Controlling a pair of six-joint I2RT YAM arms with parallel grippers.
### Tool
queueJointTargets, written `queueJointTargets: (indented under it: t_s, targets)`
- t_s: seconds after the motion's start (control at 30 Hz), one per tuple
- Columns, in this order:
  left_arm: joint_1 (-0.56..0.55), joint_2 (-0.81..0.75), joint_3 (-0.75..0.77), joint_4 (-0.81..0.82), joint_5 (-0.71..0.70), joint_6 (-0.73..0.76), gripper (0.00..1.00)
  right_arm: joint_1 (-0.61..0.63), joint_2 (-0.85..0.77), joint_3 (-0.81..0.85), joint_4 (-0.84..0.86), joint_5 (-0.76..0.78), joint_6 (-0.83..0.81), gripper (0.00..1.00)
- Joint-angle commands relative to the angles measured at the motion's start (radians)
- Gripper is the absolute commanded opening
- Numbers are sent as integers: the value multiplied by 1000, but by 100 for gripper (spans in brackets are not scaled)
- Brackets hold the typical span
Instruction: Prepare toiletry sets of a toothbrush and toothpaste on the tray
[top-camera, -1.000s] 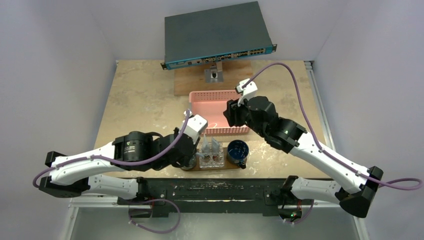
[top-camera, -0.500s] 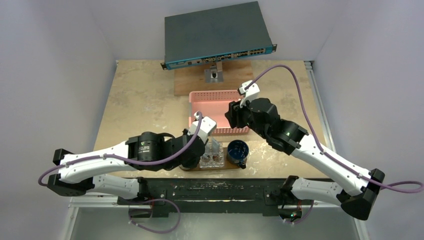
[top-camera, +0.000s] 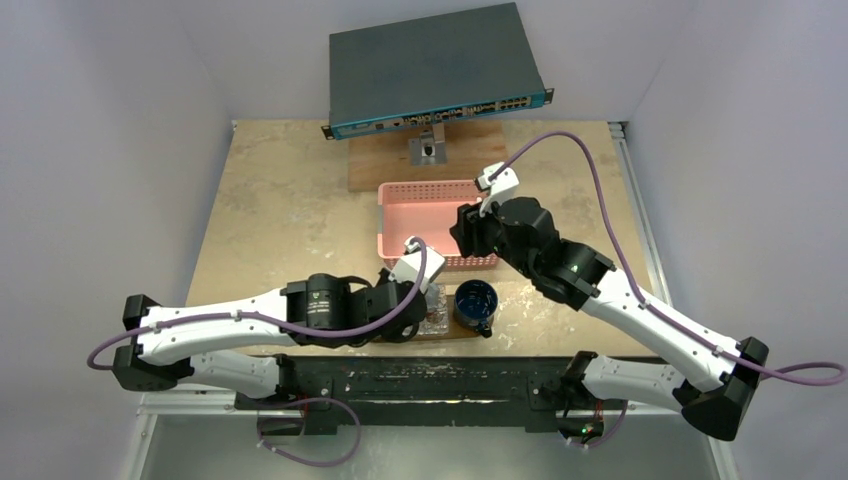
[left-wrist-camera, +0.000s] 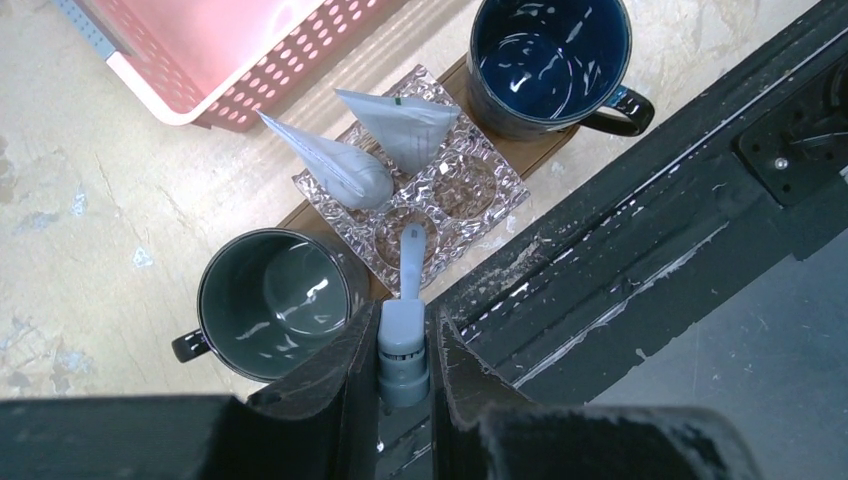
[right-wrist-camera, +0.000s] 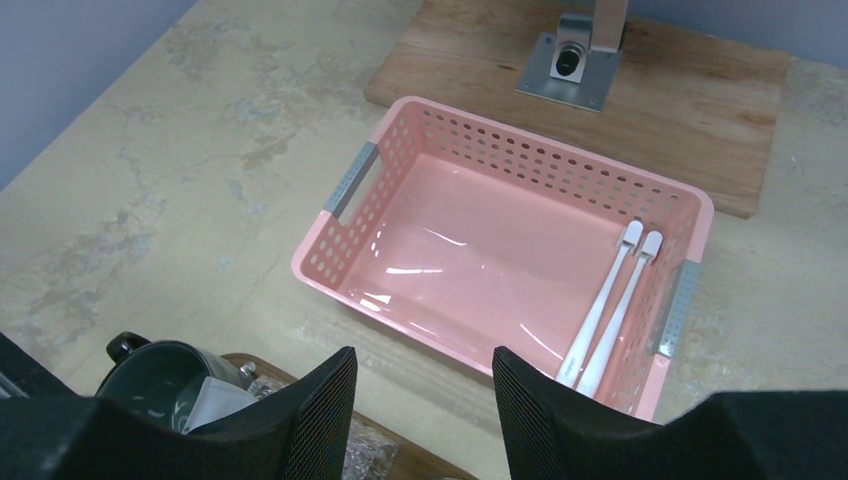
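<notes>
Left arm swung right since earlier frame, over tray (left-wrist-camera: 535, 158) at near bench edge. Left fingers (left-wrist-camera: 362, 345) clamped tight on white toothbrush (left-wrist-camera: 404, 350), handle down at glass holder (left-wrist-camera: 470, 190) with two tubes (left-wrist-camera: 400, 125). Right fingers (right-wrist-camera: 325, 405) half open, empty, above pink basket (right-wrist-camera: 520, 160) — two toothbrushes (right-wrist-camera: 610, 300) inside.

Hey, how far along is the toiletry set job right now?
Done: two tubes stand in the glass dish on the tray. In hand: the left gripper is shut on a toothbrush, just above the dish. Left: two toothbrushes lie in the basket, with the open right gripper above it.
</notes>
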Motion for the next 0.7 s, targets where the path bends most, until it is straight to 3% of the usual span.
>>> queueJointTargets:
  t_s: [0.0, 0.43, 0.67]
  targets:
    - [-8, -33, -45, 80, -31, -3, 0, -7, -12, -16, 40, -11, 5, 55]
    - [-8, -142, -232, 268, -63, 14, 0, -7, -4, -28, 60, -17, 18, 55]
    - [-8, -126, -271, 299, -88, 13, 0, -7, -7, -34, 61, -16, 22, 55]
